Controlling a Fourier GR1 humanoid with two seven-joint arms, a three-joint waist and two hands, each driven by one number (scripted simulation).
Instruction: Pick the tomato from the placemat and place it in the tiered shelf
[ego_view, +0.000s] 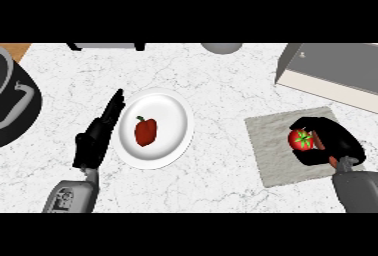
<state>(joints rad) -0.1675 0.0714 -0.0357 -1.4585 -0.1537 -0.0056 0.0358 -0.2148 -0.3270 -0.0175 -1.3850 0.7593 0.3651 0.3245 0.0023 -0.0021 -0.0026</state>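
**Right hand closed round tomato, on the mat**

Surface: white counter (221, 90) with fine grey veining fills the view. A strip of wood-coloured surface (15, 50) shows at the far left corner.

Right side: grey textured placemat (277, 150) lies flat, slightly skewed. The tomato (300, 139) sits over its right part, green stem cap visible. The right hand (336, 140) has its fingers and thumb curled round the tomato. Cannot tell whether the fruit is lifted or resting on the mat.

Far right: tiered shelf (332, 70), grey top with a pale front edge, beyond the mat and apart from it.

Centre-left: white plate (173, 107) with a red bell pepper (145, 131) on it. The left hand (96, 140) lies just beside the plate's left rim, fingers straight and pointing far, holding nothing.

Left edge: black round object (18, 125) with a grey handle, partly cut off. Far edge: grey rounded object (221, 47) and a dark-legged item (107, 46), both cut off.
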